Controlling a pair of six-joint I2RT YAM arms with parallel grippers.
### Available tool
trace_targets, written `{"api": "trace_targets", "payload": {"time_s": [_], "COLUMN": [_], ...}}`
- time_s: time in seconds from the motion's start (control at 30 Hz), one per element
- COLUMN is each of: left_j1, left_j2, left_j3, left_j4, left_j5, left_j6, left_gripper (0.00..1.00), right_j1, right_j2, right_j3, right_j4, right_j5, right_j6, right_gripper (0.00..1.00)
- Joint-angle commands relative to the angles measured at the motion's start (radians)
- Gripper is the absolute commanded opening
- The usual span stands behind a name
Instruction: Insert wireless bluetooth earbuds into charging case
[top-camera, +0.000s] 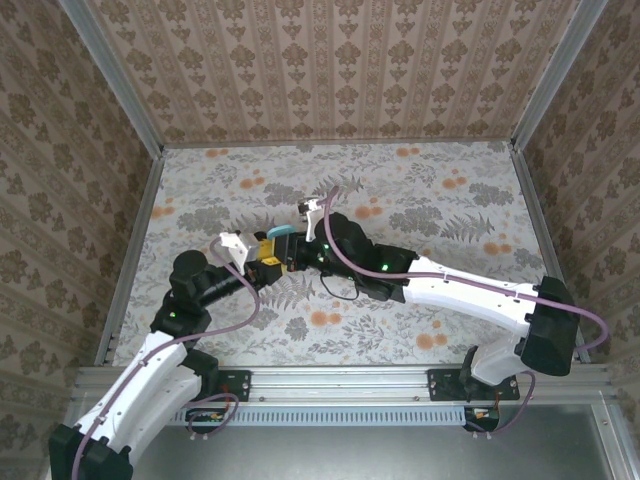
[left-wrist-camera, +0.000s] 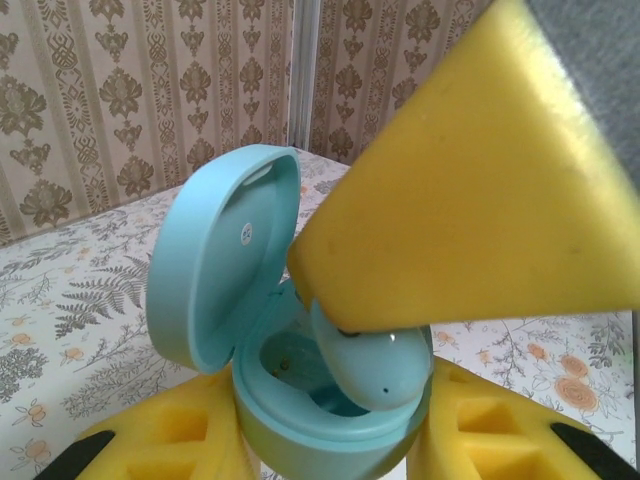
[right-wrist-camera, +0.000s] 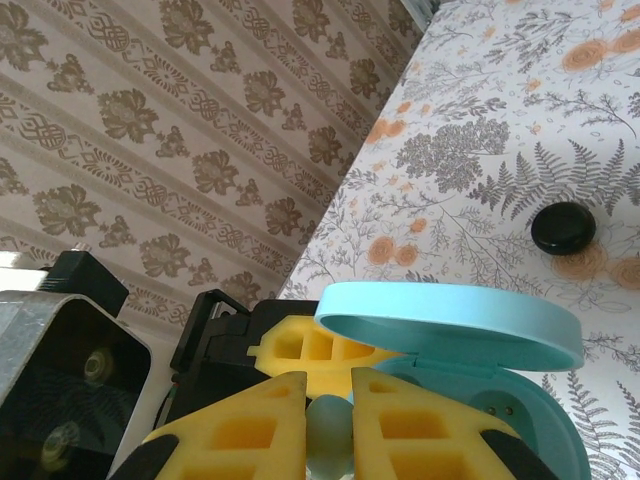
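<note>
The teal charging case (left-wrist-camera: 330, 425) is raised off the table with its lid (left-wrist-camera: 225, 270) swung open, and my left gripper (left-wrist-camera: 330, 455) is shut on its body from both sides. A teal earbud (left-wrist-camera: 385, 370) sits partly inside the case's right socket, pinched from above by my right gripper (right-wrist-camera: 328, 420), which is shut on it. The left socket (left-wrist-camera: 280, 362) is empty and shows its gold contacts. In the right wrist view the earbud (right-wrist-camera: 328, 445) sits between the yellow pads, beside the case (right-wrist-camera: 455, 325). From above, case (top-camera: 279, 233) and both grippers meet at mid-table.
A small black rounded piece (right-wrist-camera: 563, 227) lies on the floral tabletop beyond the case. Patterned walls with metal rails (top-camera: 130, 250) close the table on three sides. The right arm (top-camera: 470, 290) stretches across the right half.
</note>
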Motion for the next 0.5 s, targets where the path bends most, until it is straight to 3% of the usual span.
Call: {"api": "trace_targets", "payload": {"time_s": [0.0, 0.47], "left_j1": [-0.003, -0.004], "left_j2": [-0.003, -0.005], "left_j3": [-0.006, -0.006], "left_j4": [0.041, 0.040], "left_j5": [-0.002, -0.009], "left_j6": [-0.022, -0.024], "left_gripper": [0.28, 0.28], "right_j1": [0.006, 0.005], "right_j2": [0.018, 0.026], "right_j3": [0.035, 0.017], "right_j4": [0.016, 0.027], "right_j5": [0.015, 0.015], "right_j6": [-0.022, -0.010], "right_gripper": [0.15, 0.16]}}
